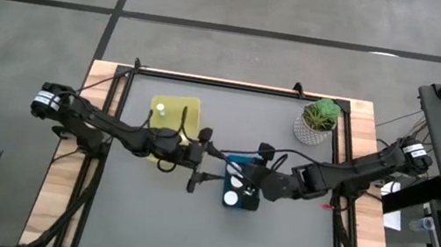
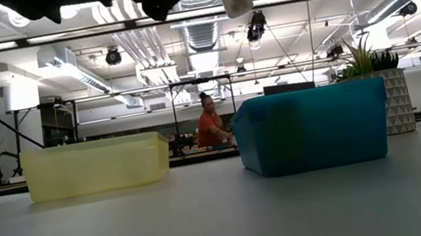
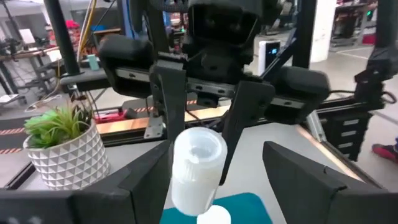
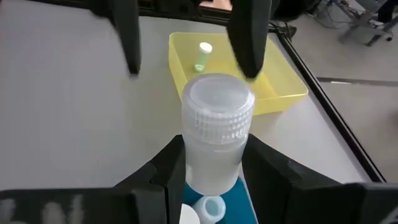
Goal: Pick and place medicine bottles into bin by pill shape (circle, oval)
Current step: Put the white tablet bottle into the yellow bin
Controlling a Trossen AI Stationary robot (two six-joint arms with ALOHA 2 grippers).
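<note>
**Right gripper clamps a white-capped bottle over the teal bin**

The right gripper (image 4: 214, 168) holds a small translucent white medicine bottle with a ribbed round cap (image 4: 216, 134) upright between its 2 dark fingers, the jaws pressed against the bottle's sides. In the left wrist view the same bottle (image 3: 196, 168) shows gripped between those fingers, directly above the teal rectangular plastic bin (image 1: 242, 180). Inside that bin, white round caps of other small bottles (image 1: 231, 198) lie below the held one.

The left gripper (image 1: 198, 155) hovers close to the held bottle, its jaws part open and holding nothing.

The translucent yellow rectangular plastic bin (image 4: 273, 93) sits near the far left of the grey table (image 1: 151, 228) and contains 1 small pale green bottle with a white cap (image 4: 202, 55), standing upright. A green potted plant in a white patterned pot (image 1: 318, 121) stands at the table's far right corner.
</note>
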